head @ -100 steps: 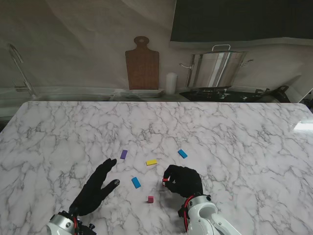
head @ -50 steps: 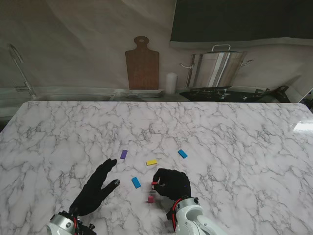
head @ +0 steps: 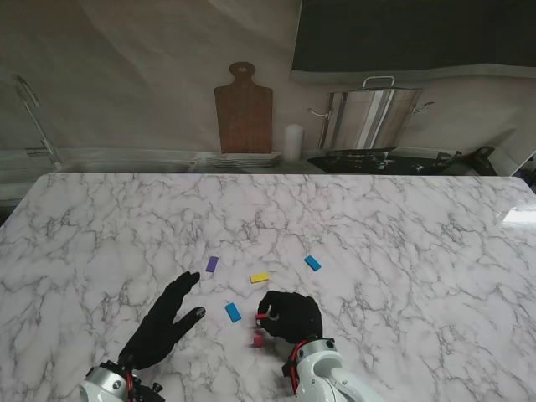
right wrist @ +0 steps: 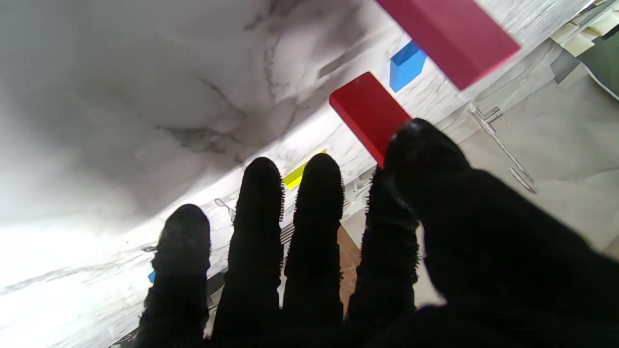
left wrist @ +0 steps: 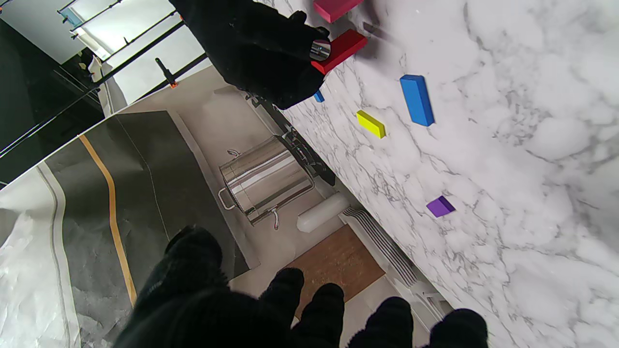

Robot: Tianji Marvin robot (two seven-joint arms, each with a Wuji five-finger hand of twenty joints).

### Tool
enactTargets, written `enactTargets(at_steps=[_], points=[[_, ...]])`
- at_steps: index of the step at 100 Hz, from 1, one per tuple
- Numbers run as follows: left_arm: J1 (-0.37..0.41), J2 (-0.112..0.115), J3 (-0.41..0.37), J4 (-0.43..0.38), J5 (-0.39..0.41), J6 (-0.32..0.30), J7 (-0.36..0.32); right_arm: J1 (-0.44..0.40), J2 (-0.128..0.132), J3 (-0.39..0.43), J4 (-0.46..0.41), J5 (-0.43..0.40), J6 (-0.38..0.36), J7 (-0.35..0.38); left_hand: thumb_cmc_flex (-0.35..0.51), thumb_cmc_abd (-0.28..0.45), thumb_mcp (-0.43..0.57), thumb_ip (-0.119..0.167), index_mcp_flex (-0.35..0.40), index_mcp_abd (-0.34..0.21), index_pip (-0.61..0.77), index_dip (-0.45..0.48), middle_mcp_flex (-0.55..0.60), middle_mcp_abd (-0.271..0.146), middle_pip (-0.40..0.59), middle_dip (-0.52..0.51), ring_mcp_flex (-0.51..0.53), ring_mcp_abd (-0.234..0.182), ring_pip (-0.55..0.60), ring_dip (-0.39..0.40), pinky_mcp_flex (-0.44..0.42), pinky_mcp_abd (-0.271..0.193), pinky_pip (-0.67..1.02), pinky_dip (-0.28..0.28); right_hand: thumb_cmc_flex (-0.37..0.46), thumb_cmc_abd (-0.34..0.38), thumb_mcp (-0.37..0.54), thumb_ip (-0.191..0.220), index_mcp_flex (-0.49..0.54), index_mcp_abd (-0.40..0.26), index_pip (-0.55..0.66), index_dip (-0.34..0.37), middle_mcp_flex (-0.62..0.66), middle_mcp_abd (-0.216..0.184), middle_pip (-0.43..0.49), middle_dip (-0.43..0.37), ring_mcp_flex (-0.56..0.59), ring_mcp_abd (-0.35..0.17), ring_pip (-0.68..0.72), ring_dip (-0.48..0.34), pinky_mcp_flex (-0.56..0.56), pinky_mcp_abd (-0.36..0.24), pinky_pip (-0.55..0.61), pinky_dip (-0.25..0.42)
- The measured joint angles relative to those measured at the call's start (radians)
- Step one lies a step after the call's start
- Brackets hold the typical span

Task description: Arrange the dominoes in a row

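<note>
My right hand [head: 291, 316] is shut on a red domino [head: 261, 317], pinched between thumb and index finger and held just above the marble, right beside a magenta domino [head: 258, 340] that stands nearer to me. The wrist views show the red domino [right wrist: 370, 113] [left wrist: 342, 48] close to the magenta domino [right wrist: 447, 38] [left wrist: 333, 7]. A blue domino [head: 233, 312], a yellow domino [head: 260, 277], a purple domino [head: 212, 264] and a second blue domino [head: 312, 262] lie flat farther out. My left hand [head: 167, 322] hovers open above the table, left of the blue domino.
The white marble table [head: 402, 243] stretches wide to the right and far side. Behind its far edge stand a wooden cutting board [head: 244, 109], a steel pot [head: 368, 117] and stacked plates [head: 239, 159].
My right hand has carried the red domino leftward and nearer to me, ending beside the magenta domino. The left hand and the other dominoes have not moved.
</note>
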Motion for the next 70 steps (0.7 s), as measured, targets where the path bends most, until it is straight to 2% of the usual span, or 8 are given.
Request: enactTargets(at_steps=[70], points=[[0.0, 0.0, -0.001, 0.0, -0.002, 0.0, -0.001, 0.011, 0.0, -0.006, 0.017, -0.005, 0.001, 0.006, 0.0, 0.0, 0.0, 0.0, 0.0, 0.0, 0.0, 0.0, 0.0, 0.0, 0.0, 0.0, 0.0, 0.0, 0.0, 0.0, 0.0, 0.0, 0.0, 0.0, 0.0, 0.0, -0.016, -0.013, 0.008, -0.034, -0.025, 0.0, 0.0, -0.001, 0.001, 0.01, 0.0, 0.0, 0.0, 0.0, 0.0, 0.0, 0.0, 0.0]])
